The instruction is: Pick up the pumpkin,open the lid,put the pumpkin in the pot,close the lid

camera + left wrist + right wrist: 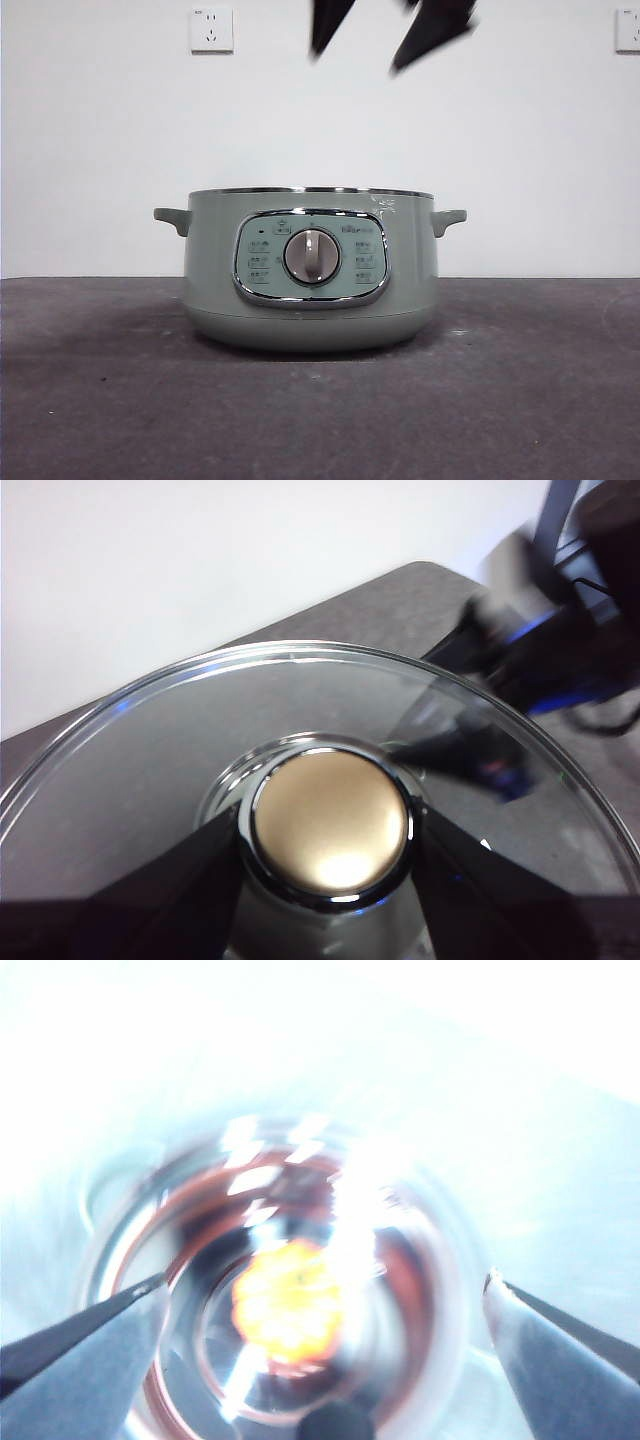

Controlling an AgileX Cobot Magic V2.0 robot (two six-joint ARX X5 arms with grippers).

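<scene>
dark grey table (100, 400) | white wall | left pincer (325, 830) pinching lid (150, 740) | right pincer (325, 1305) spread

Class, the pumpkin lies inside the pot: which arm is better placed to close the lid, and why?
Left. The left gripper is shut on the lid by its knob; the right gripper is open and empty above the pumpkin.

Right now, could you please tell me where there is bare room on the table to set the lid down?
Bare table lies left, right and in front of the pot. Above the pot it is crowded: the right end effector hangs open over the pumpkin inside, and the left end effector holds the lid.
</scene>
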